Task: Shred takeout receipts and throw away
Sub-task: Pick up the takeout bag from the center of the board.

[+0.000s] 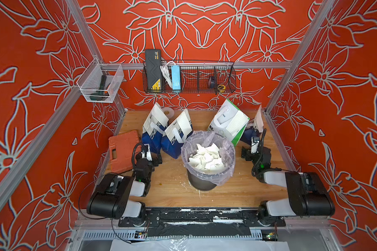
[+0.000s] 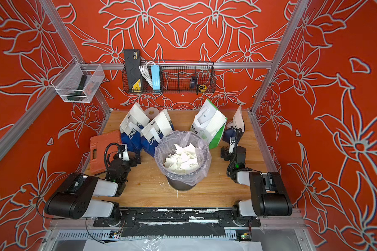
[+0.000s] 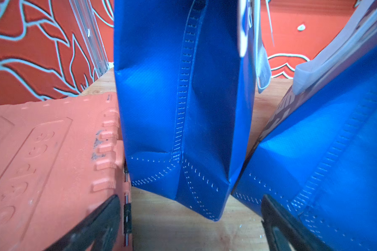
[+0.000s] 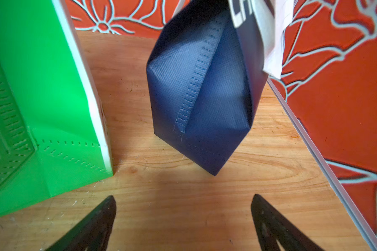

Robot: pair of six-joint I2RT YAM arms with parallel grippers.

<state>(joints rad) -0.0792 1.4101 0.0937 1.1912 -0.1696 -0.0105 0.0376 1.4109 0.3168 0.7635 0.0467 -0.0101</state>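
Note:
Torn white scraps (image 1: 207, 159) fill the plastic-lined dark bin (image 1: 201, 184) at the table's middle, seen in both top views. White takeout receipts lie on the faces of the standing bags: one on the left blue-and-white bag (image 1: 156, 117), one on its neighbour (image 1: 184, 121), one on the green-and-white bag (image 1: 238, 122). Another receipt (image 4: 274, 50) hangs from the dark blue bag (image 4: 205, 97) at the right. My left gripper (image 3: 189, 200) is open and empty just before the left blue bag's base (image 3: 179, 108). My right gripper (image 4: 183, 198) is open and empty, low over bare wood short of the dark blue bag.
An orange tool case (image 1: 122, 150) lies left of the left gripper, one finger (image 3: 100, 217) over its edge. The green bag (image 4: 41, 97) stands close beside the right gripper. A paper roll (image 1: 167, 113) sits behind the blue bags. The metal frame rail (image 4: 313, 147) bounds the right side.

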